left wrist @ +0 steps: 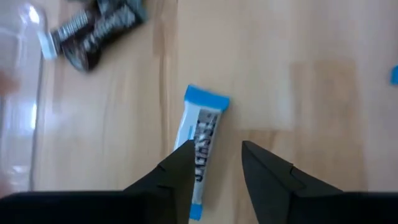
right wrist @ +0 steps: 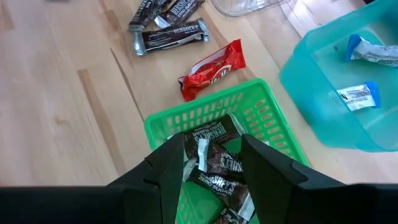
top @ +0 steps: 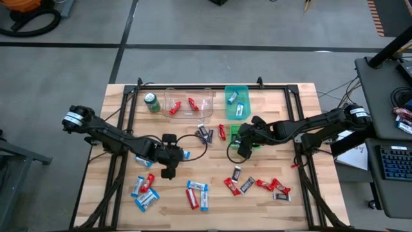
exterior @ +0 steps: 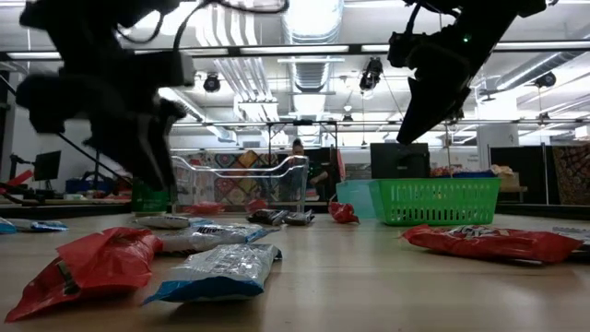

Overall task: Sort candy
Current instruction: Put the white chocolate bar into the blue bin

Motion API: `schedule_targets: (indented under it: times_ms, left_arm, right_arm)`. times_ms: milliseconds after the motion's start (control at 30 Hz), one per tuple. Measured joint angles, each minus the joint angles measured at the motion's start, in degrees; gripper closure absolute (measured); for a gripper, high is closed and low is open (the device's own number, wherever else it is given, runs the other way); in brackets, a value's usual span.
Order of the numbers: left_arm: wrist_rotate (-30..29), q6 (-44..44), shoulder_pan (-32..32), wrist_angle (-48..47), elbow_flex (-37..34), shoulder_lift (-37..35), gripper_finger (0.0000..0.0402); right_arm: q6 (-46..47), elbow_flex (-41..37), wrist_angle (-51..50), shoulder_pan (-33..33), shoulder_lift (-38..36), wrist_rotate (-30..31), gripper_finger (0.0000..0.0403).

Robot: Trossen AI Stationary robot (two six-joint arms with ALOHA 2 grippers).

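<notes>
A light blue-and-white candy (left wrist: 204,127) lies flat on the wooden table. My left gripper (left wrist: 214,163) is open low over it, one finger on each side of its near end; in the high view this gripper (top: 170,161) is at the table's middle left. My right gripper (right wrist: 211,163) is open above the small green basket (right wrist: 205,113), which holds several dark brown candies (right wrist: 217,163). In the high view the right gripper (top: 244,147) hangs over the basket (top: 235,133). The low view shows it raised well above the basket (exterior: 433,201). My left gripper has one finger (left wrist: 180,169) right against the long side of the blue-and-white candy, coming from above. Whether it touches the wrapper I cannot tell. The candy lies flat on the table.
At the far edge stand a green can (top: 152,103), a clear container (top: 188,103) with red candies and a teal bin (top: 236,102) with blue ones. Dark candies (top: 205,133) and a red one (top: 222,132) lie mid-table. More candies are scattered near the near edge (top: 197,193).
</notes>
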Motion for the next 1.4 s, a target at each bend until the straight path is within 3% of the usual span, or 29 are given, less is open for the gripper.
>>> schedule_targets:
  times_ms: [300, 600, 700, 1033, 1200, 1400]
  left_arm:
    - [-0.02, 0.00, 3.86, 10.53, -8.92, 0.00, 0.0243]
    - [0.30, 0.24, 4.55, 16.90, -13.93, -0.26, 0.0242]
    - [0.71, 0.22, 4.55, 18.30, -15.00, -0.26, 0.0262]
    - [0.06, 0.39, 4.55, 19.68, -15.17, -0.17, 0.0391]
    - [-0.03, -1.13, 4.62, 23.27, -15.44, -1.01, 0.0393]
    - [-4.30, -2.81, 4.57, 27.72, -9.64, -1.82, 0.0393]
  right_arm:
    - [-0.91, 0.00, 3.20, 0.00, 0.00, 0.00, 0.0255]
    - [-2.08, 0.00, 4.92, 0.00, 0.00, 0.00, 0.0255]
    - [-2.25, 0.00, 5.84, 0.00, 0.00, 0.00, 0.0255]
    - [-2.23, 0.00, 5.89, 0.00, 0.00, 0.02, 0.0255]
    - [1.08, -0.12, 7.00, 0.84, 0.00, -0.31, 0.0255]
    - [0.30, -1.03, 21.55, 3.55, 1.02, -3.90, 0.0255]
